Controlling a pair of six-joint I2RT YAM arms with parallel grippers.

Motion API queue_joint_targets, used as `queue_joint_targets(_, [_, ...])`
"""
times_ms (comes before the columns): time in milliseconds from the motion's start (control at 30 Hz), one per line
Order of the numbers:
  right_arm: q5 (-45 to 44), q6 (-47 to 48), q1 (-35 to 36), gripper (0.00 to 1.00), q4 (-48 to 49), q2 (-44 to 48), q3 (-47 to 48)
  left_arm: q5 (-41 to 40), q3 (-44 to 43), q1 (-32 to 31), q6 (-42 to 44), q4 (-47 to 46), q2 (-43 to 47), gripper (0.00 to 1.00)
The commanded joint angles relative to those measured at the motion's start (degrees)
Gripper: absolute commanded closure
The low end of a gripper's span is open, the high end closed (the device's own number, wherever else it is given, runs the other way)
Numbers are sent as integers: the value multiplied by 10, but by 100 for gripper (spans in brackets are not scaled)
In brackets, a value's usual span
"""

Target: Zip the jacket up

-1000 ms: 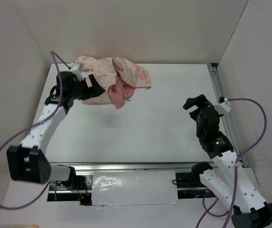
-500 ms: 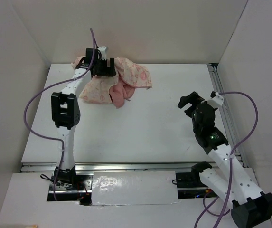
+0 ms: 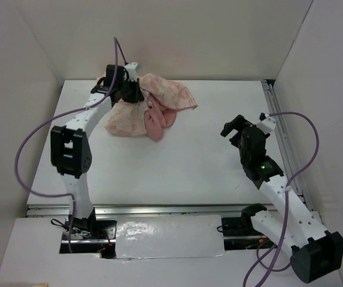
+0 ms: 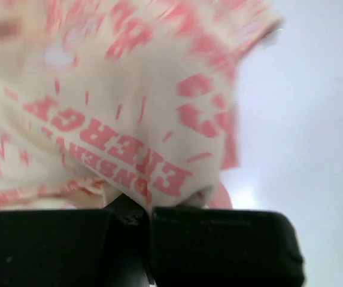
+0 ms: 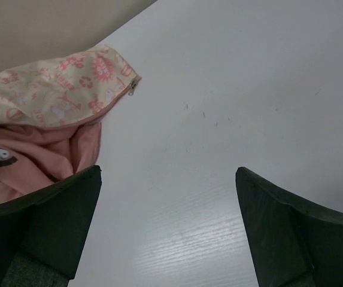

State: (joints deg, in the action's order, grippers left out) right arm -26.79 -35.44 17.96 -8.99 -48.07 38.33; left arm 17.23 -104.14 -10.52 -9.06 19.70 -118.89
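My left gripper (image 3: 134, 94) is pinched fully together on a fold of the jacket (image 3: 136, 119), and in the wrist view the printed cloth bunches right at my closed fingers (image 4: 219, 245). My right gripper (image 3: 234, 127) is spread wide with nothing in it. It hangs over the right side of the table (image 3: 207, 167), well apart from the garment. The jacket lies in a crumpled heap by the far edge, toward the far left corner. Its shell is pale cream with pink printing, and the salmon lining spills out at the near side. I judge it light, limp and prone to sliding or folding when tugged, so one pinch will not flatten it. The zipper pull (image 5: 133, 85) shows at the corner of one front flap. The hem ends beside that zipper track look like the places to take hold.
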Motion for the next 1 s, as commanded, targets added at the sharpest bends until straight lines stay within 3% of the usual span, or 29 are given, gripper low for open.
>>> queue_joint_targets(0, [26, 19, 1, 0, 30, 19, 30, 78, 37, -54, 25, -88, 218, 100])
queue_joint_targets(100, [65, 53, 8, 0, 47, 21, 40, 115, 59, -96, 42, -85, 321, 100])
queue_joint_targets(267, [58, 67, 19, 0, 42, 26, 59, 178, 67, -143, 29, -56, 449, 100])
queue_joint_targets(400, [55, 52, 22, 0, 45, 45, 47, 206, 82, -146, 11, -45, 499, 100])
queue_joint_targets(500, [53, 44, 22, 0, 38, 51, 41, 182, 117, -146, 18, -41, 508, 100])
queue_joint_targets(533, [50, 42, 22, 0, 36, 52, 40, 170, 124, -144, 12, -33, 503, 95])
queue_joint_targets(567, [45, 38, 22, 0, 29, 51, 39, 151, 140, -137, 11, -24, 488, 77])
queue_joint_targets(667, [20, 27, 21, 0, 3, 36, 48, 131, 180, -117, 1, -14, 435, 44])
queue_joint_targets(733, [4, 13, 20, 0, -14, 17, 57, 105, 193, -109, -15, -11, 382, 29])
queue_joint_targets(767, [-5, 7, 19, 0, -24, 10, 63, 84, 195, -98, -29, -9, 364, 13])
queue_joint_targets(800, [-5, 9, 18, 0, -28, 1, 63, 83, 191, -88, -36, -1, 345, 2])
queue_joint_targets(967, [52, 34, 20, 0, -23, -54, 77, 68, 202, -53, -84, 32, 312, 1])
